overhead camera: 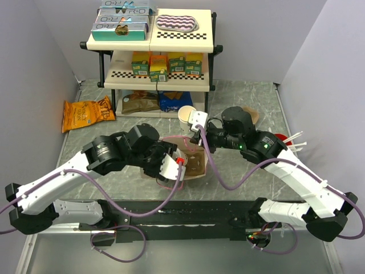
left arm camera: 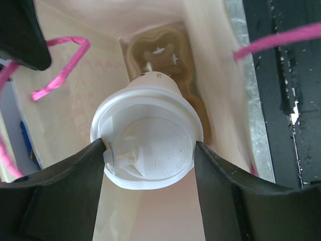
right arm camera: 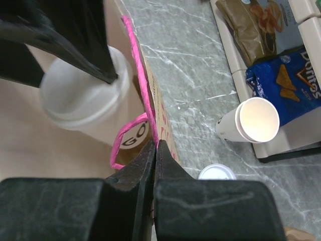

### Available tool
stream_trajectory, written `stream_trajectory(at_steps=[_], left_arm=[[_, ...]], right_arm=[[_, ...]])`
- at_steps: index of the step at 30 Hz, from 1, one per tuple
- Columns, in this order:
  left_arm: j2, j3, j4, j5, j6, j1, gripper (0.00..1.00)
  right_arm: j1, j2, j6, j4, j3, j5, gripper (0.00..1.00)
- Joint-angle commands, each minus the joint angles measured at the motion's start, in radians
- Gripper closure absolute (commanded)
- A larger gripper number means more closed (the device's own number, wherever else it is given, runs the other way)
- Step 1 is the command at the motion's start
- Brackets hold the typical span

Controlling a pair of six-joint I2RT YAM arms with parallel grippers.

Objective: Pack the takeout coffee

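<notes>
The takeout coffee, a cream paper cup with a white lid, is inside an open paper bag with pink handles. My left gripper is shut on the cup, its fingers pressing on the lid rim from both sides. A brown moulded cup carrier lies at the bag's bottom under the cup; I cannot tell whether the cup rests in it. My right gripper is shut on the bag's rim by the pink handle. The right wrist view shows the cup too. From above, the left gripper hides the cup.
A stack of lidless cups and a loose white lid sit just beyond the bag. A blue chip bag lies on the rack's bottom shelf. A red cup with straws stands right, an orange snack bag left.
</notes>
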Motion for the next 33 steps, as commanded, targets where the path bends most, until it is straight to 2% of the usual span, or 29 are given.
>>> stream_trajectory(at_steps=[1, 7, 16, 21, 26, 33], left_arm=[[0.03, -0.023, 0.088, -0.07, -0.043, -0.004, 0.99], [0.065, -0.037, 0.083, -0.127, -0.116, -0.006, 0.99], [0.075, -0.14, 0.169, -0.193, -0.236, -0.017, 0.99], [0.062, -0.169, 0.197, -0.228, -0.276, -0.018, 0.99], [0.007, -0.207, 0.14, -0.187, -0.216, -0.02, 0.99], [-0.048, -0.224, 0.111, -0.172, -0.092, -0.018, 0.99]], right_arm=[[0.021, -0.024, -0.046, 0.003, 0.047, -0.016, 1.0], [0.06, -0.081, -0.072, -0.019, 0.005, -0.007, 1.0], [0.177, -0.156, 0.013, 0.109, -0.147, 0.122, 1.0], [0.235, -0.213, -0.028, 0.24, -0.261, 0.218, 1.0], [0.271, -0.196, -0.086, 0.284, -0.273, 0.362, 1.0], [0.275, -0.183, -0.19, 0.367, -0.261, 0.413, 1.0]])
